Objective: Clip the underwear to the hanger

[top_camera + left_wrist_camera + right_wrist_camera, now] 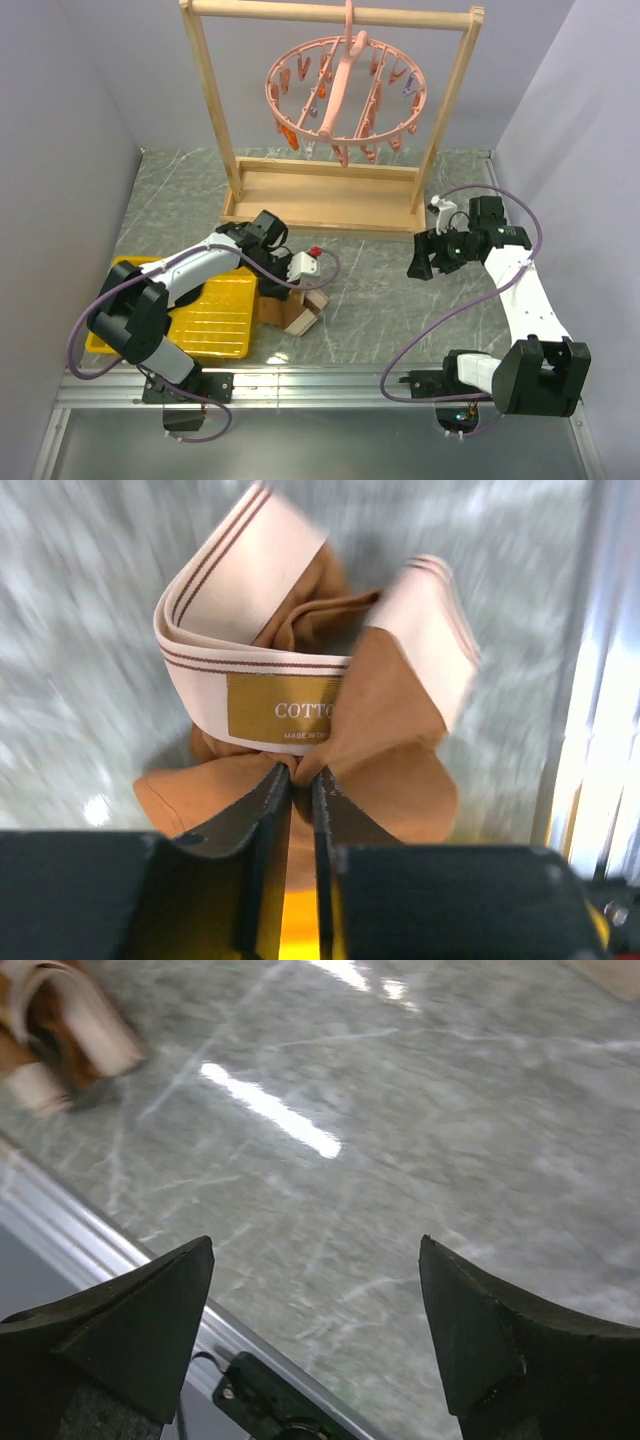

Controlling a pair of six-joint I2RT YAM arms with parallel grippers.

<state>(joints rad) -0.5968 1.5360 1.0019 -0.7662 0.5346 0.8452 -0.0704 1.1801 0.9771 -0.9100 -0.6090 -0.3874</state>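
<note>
The left fingers (250, 815) are clamping a fold of brown fabric on the underwear (330, 710), which is bunching up with its pale waistband looped, just beside the yellow tray (215, 320). The right fingers (150, 1320) are standing wide apart over the grey marbled surface (450, 1110), gripping nothing. The hanger (345, 100) is hanging from the wooden rack (330, 200) at the back, well apart from the underwear.

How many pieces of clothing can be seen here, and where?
1: the brown underwear, pinched by the left gripper beside the yellow tray. The left arm covers part of that tray, so more may be hidden.
</note>
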